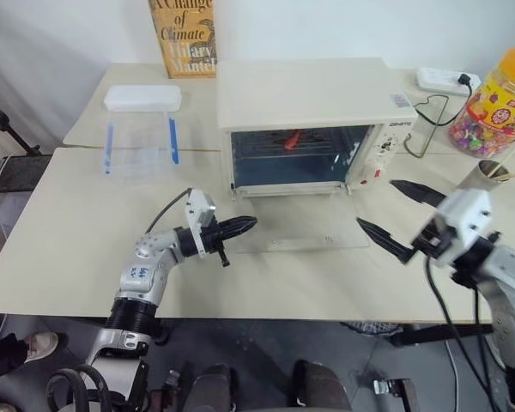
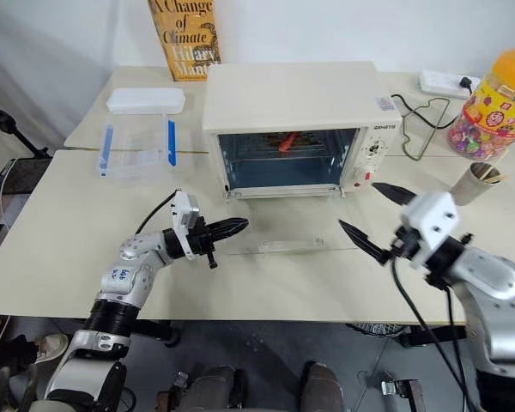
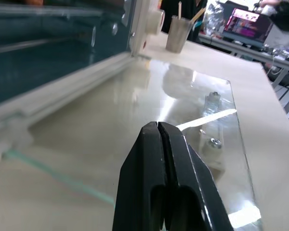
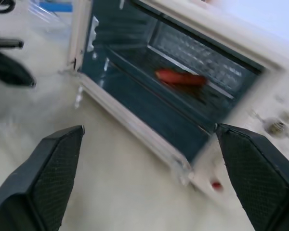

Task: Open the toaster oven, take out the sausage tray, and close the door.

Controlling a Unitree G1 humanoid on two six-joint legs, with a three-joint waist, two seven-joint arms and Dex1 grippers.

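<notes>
Both arms are silver-grey metal with black ribbed joints. The left arm [image 1: 148,279] bears small blue markings and a thin black cable. A white block sits behind each pair of black tapered fingers [image 1: 237,227]. The right arm [image 2: 481,275] trails black cables.

Sausage tray [image 4: 192,91] largely hidden in dark oven cavity, sausage [image 4: 180,78] smeared by motion blur in right wrist view, book [image 1: 183,36] cut off at upper edge, candy jar [image 1: 500,101] clipped at right edge

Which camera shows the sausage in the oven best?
The right wrist view: the sausage lies large and unobstructed on the rack inside the toaster oven. Both eye views show it as a small red shape behind the opening.
</notes>
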